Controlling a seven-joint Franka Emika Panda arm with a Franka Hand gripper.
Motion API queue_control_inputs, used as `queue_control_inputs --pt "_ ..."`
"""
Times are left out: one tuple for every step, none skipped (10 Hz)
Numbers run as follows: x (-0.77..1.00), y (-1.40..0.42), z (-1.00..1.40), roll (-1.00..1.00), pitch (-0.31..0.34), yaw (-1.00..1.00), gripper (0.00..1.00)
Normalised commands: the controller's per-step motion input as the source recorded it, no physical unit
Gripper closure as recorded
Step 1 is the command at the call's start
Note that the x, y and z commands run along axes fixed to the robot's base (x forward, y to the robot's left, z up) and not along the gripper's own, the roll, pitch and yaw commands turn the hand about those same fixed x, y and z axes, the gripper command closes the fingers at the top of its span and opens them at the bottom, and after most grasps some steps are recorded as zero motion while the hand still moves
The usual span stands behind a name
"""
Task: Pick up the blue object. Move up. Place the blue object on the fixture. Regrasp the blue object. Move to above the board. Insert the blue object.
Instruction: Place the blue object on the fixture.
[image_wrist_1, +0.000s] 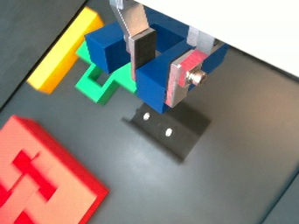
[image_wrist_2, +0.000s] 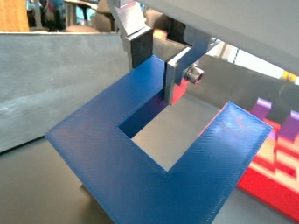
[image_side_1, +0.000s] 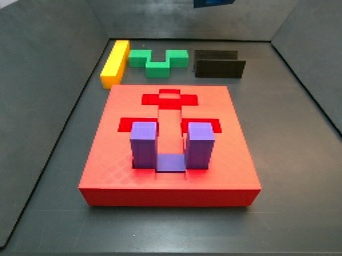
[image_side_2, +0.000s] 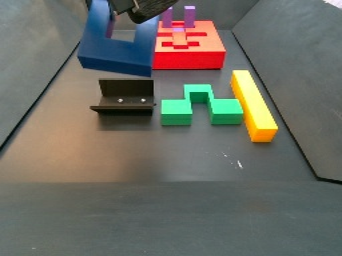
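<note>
My gripper (image_wrist_1: 162, 74) is shut on one prong of the dark blue U-shaped object (image_wrist_1: 114, 51) and holds it in the air. In a side view the blue object (image_side_2: 112, 46) hangs above and just behind the black fixture (image_side_2: 123, 98), with the gripper (image_side_2: 131, 22) at its top. The fixture (image_wrist_1: 170, 125) lies on the floor right under the held block. In a wrist view the blue object (image_wrist_2: 152, 153) fills the frame below the gripper (image_wrist_2: 160, 66). The red board (image_side_1: 167, 150) carries a purple U-shaped block (image_side_1: 171, 146) in its recess.
A green block (image_side_2: 201, 105) and a yellow bar (image_side_2: 254, 102) lie on the floor next to the fixture; both also show in a wrist view, green (image_wrist_1: 103, 85) and yellow (image_wrist_1: 66, 48). The red board (image_side_2: 187, 48) sits behind them. Dark walls enclose the floor.
</note>
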Motion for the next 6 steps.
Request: queue_control_inputs --pt "0.61 -0.21 0.06 -0.61 0.191 0.0 1.0" --pt "0.64 -0.17 0.07 -0.54 0.26 0.0 1.0" --pt "0.66 -0.19 0.05 -0.52 0.323 0.0 1.0" --pt "0.64 -0.19 0.05 -0.53 0.314 0.0 1.0" --pt "0.65 -0.17 0.04 -0.54 0.329 0.0 1.0" --pt "0.63 -0.16 0.01 -0.54 0.329 0.0 1.0"
